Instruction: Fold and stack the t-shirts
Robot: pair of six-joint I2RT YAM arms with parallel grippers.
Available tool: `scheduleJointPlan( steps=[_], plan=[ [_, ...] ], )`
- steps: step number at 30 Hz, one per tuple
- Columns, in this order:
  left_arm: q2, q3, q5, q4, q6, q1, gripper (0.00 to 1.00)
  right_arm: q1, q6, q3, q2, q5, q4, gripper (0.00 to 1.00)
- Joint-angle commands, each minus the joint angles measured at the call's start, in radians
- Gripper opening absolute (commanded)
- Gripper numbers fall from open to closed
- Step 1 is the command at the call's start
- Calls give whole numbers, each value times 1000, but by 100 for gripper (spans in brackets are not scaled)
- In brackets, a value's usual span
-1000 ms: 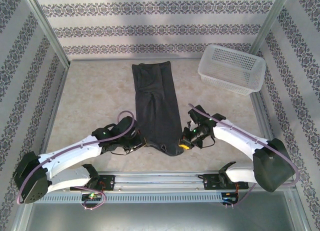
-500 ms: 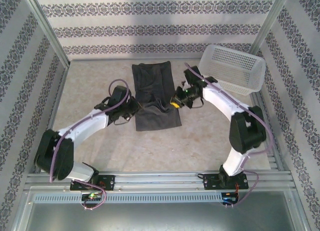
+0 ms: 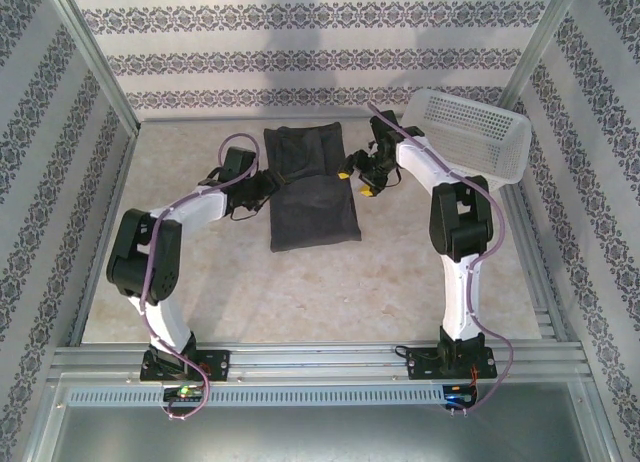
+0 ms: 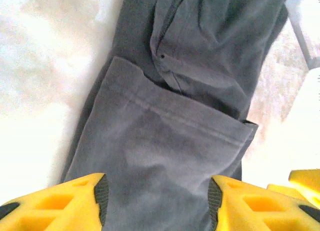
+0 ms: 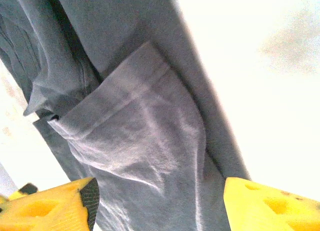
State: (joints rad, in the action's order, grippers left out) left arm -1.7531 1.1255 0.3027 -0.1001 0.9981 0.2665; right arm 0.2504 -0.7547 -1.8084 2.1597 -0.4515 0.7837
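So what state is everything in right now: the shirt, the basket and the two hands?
t-shirt: lying flat, near end folded back over itself, far part uncovered and wrinkled.
basket: upright, empty.
left hand: open, fingers spread over the shirt, holding nothing.
right hand: open, fingers spread over the shirt, holding nothing.

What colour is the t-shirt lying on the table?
Dark charcoal grey, plain, with no print. The t-shirt shows best in the left wrist view.
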Motion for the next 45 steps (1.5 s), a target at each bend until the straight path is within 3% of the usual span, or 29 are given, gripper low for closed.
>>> scheduleJointPlan(
  steps=[1, 6, 9, 13, 18, 24, 28, 29, 30, 37, 41, 45],
  plan=[
    [147, -119, -4, -38, 22, 5, 54, -5, 27, 118, -149, 83, 8, 67],
    [317, -317, 10, -70, 196, 67, 51, 22, -35, 479, -328, 35, -148, 63],
    [341, -396, 6, 8, 310, 102, 53, 54, -77, 626, -376, -10, -247, 63],
    [281, -432, 8, 128, 415, 122, 54, 75, -108, 693, -359, -44, -305, 64],
    [172, -429, 29, 237, 491, 152, 54, 73, -116, 673, -287, -62, -347, 57],
    [91, -409, 49, 302, 513, 159, 47, 72, -128, 634, -226, -66, -363, 37],
    [89, -382, 29, 278, 489, 157, 29, 73, -141, 620, -224, -65, -376, 14],
    [94, -370, 23, 258, 480, 156, 24, 73, -141, 616, -230, -60, -372, 3],
    [110, -357, 11, 220, 461, 157, 21, 75, -140, 612, -240, -49, -360, 0],
    [233, -350, -41, 72, 374, 133, 1, 73, -137, 622, -315, -40, -317, 0],
    [323, -312, -54, -37, 284, 121, 1, 77, -143, 650, -395, -37, -308, 0],
    [389, -333, 8, -109, 245, 116, 0, 98, -133, 683, -472, -45, -263, 0]
  ],
)
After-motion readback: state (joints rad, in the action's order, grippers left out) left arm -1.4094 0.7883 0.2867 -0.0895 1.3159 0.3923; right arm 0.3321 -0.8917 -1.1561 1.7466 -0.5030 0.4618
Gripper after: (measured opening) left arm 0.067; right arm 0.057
